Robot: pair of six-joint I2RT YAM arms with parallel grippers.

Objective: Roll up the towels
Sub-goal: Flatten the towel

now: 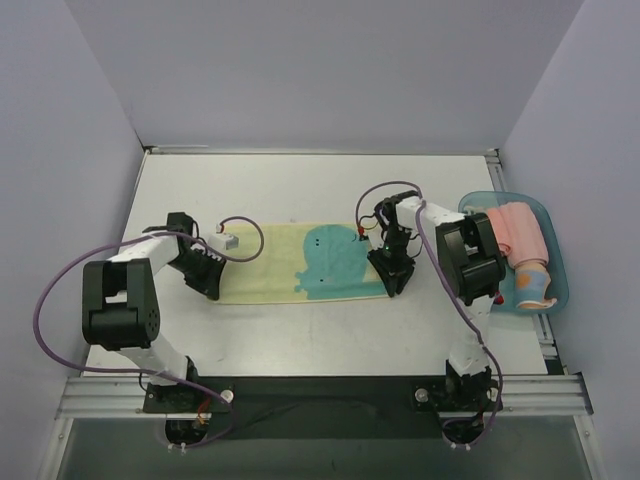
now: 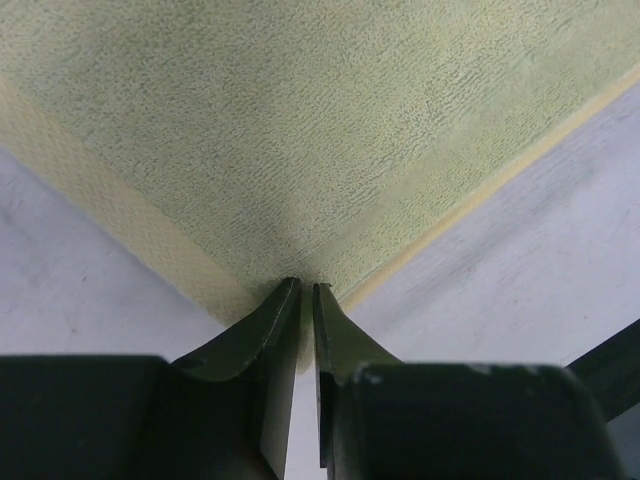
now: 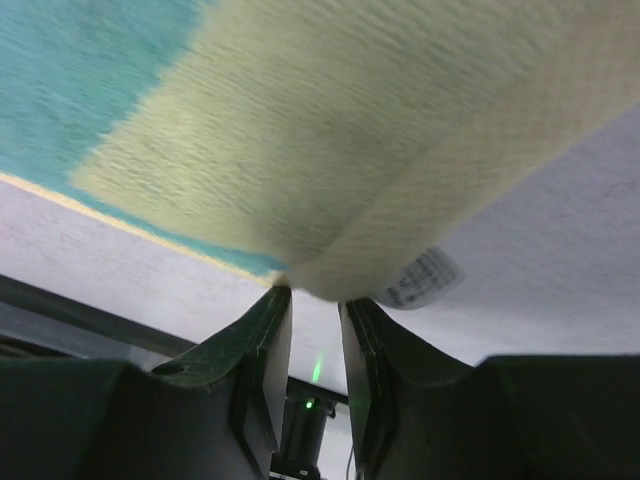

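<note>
- The towel [image 1: 300,262], pale yellow with a teal patch, is spread flat on the table [image 1: 300,190], just beside the tray [image 1: 560,262], on the tray's left.
- A pink rolled towel [image 1: 520,232] is already lodged in the tray, so one roll is judged finished and this one only begun.
- The left gripper [image 2: 306,287] is set on the towel's arm-side edge, at the corner farthest from the tray. Its jaws are drawn in to a thin slit, and the very tip of the corner appears to be nipped between them.
- The right gripper [image 3: 312,295] is set on the same edge, at the corner nearest the tray. The jaws are narrowed on that corner, which is raised off the table with its underside and label [image 3: 420,275] showing. The cloth is blurred here, so the hold is judged rather than plainly seen.
- The step in hand is taken to be the pick-up of both corners before the first fold or turn.
- For the next move, a release of the right gripper's corner is called for, with the towel left flat on the table. The hem must be kept straight, and the left's slim bite watched for slipping.
</note>
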